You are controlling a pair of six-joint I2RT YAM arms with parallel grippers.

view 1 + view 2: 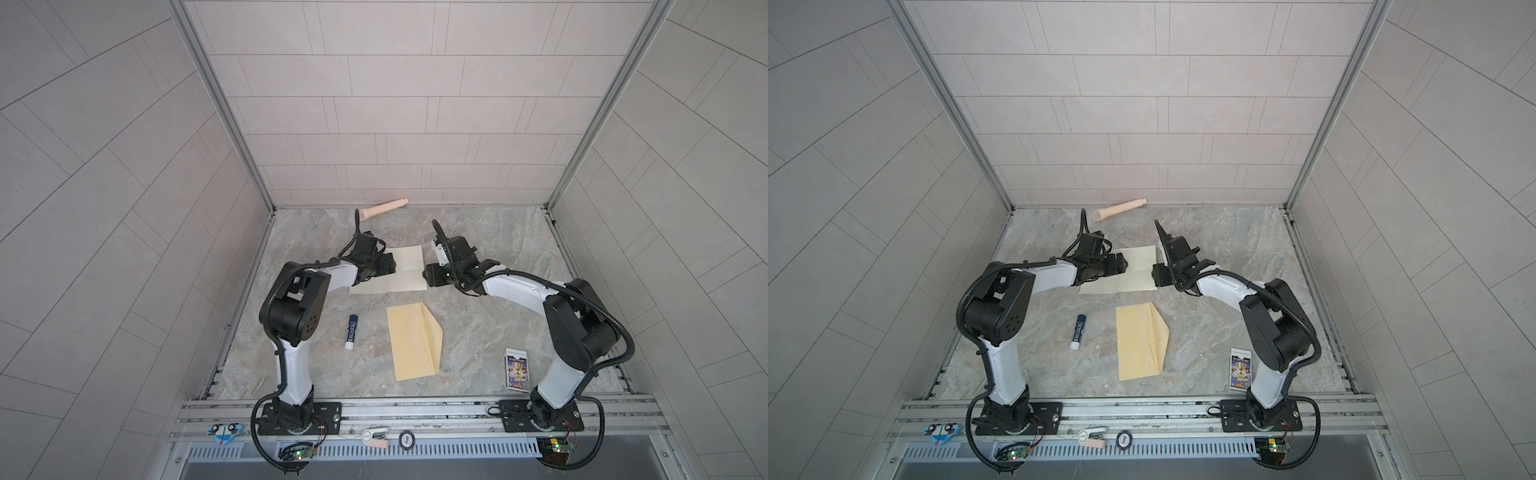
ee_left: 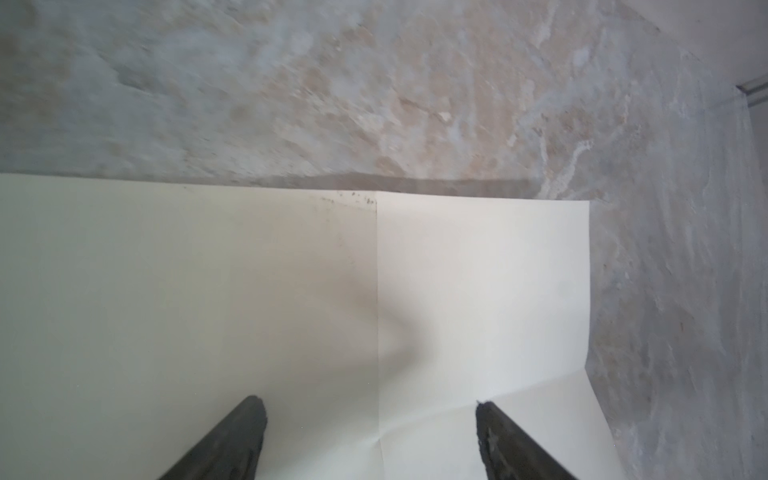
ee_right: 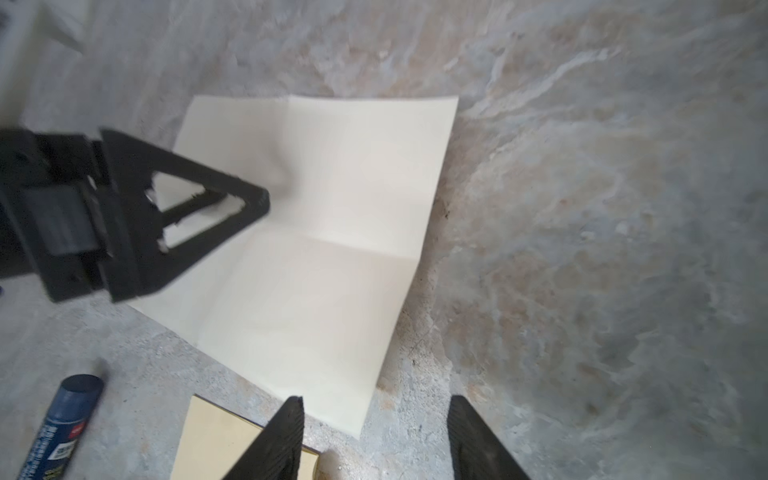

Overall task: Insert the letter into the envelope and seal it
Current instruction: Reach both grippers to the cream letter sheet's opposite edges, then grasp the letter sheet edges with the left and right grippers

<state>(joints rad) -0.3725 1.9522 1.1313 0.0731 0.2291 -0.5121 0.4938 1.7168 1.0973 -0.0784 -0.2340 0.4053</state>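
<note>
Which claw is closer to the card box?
Right. The right claw hovers at the right edge of the letter, behind the box; the left claw is over the letter, farther left.

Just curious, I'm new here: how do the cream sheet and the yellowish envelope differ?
The letter is cream-white; the envelope is yellow-tan. The letter shows fold creases; the envelope has a pointed flap, lying open. The letter lies farther back than the envelope. Both are paper, lying on the marble tabletop.
</note>
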